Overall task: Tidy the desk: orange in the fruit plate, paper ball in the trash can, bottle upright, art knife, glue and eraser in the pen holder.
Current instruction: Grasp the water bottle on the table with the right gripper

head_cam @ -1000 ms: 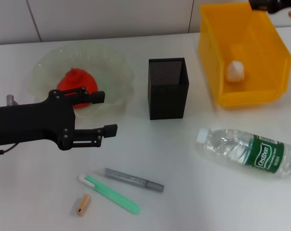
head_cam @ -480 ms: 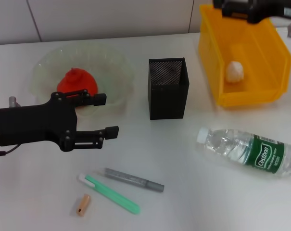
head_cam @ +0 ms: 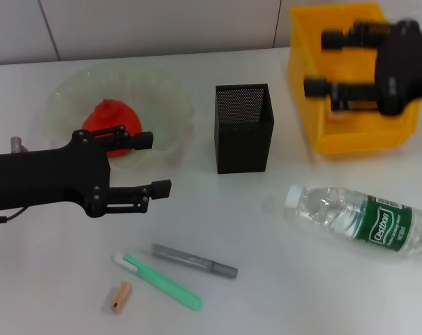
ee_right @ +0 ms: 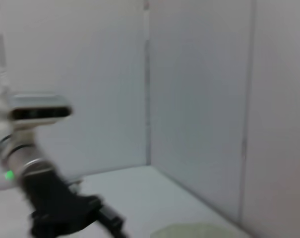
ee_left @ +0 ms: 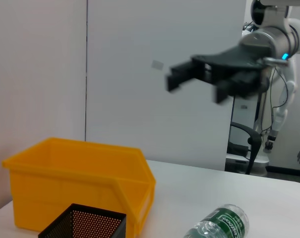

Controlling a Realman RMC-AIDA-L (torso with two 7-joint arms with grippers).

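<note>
Right gripper [head_cam: 315, 63] gapes above trash can [head_cam: 305, 105], hiding its inside.

Place: looks to me like a robotics lab or test room.
Walls: plain white panels [ee_left: 40, 74] with seams close behind my work.
Surface: I work on a bare white table [head_cam: 280, 279].
Room beyond: my left wrist camera shows a black office chair [ee_left: 246, 144], hanging cables [ee_left: 274, 106] and another white robot [ee_left: 283, 59] standing farther back.
</note>
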